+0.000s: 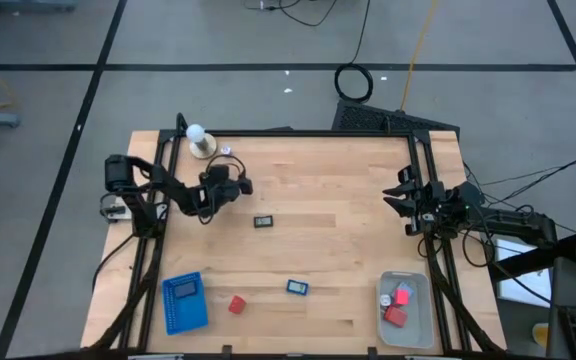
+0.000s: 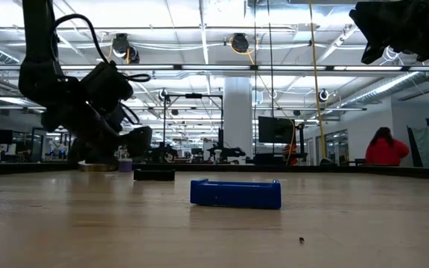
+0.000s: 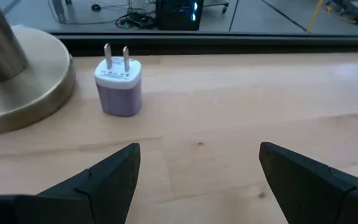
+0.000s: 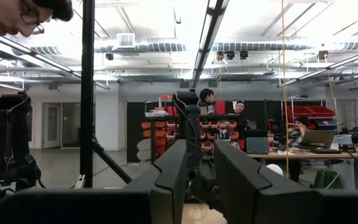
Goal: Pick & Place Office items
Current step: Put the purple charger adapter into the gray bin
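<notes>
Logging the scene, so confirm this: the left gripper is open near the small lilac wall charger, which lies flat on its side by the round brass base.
Not quite. The small lilac wall charger stands upright, prongs pointing up, as the left wrist view shows. The open left gripper and round brass base are as stated.

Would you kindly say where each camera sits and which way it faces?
High: overhead, straight down on the pale wooden table; both arms show.
Low: table height, looking across; left tool low, right arm top.
Left wrist: behind the open left tool, facing a small lilac plug adapter.
Right wrist: behind the part-open right tool, facing the room.
Shared: high and low both show the flat blue rectangular piece.
</notes>
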Controlling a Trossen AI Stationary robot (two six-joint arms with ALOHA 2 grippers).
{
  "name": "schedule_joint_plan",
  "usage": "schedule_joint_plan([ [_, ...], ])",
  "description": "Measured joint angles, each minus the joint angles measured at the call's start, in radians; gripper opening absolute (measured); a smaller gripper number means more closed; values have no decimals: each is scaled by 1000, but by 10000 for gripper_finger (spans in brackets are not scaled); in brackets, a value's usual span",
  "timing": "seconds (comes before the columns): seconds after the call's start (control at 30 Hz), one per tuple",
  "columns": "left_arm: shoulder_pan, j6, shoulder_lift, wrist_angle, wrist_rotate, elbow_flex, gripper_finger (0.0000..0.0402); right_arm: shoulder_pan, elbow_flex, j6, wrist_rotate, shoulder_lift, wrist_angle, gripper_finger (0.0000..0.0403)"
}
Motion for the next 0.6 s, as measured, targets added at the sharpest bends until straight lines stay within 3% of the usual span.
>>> schedule_joint_plan([
  [0.17, 3, 27, 0, -4, -34, -23, 333, 0, 0, 0, 0, 0, 0, 74],
  [0.43, -13, -160, 0, 8, -339, -90, 333, 0, 0, 0, 0, 0, 0, 73],
  [0.6, -14, -168, 0, -22, -369, -94, 333, 0, 0, 0, 0, 0, 0, 75],
])
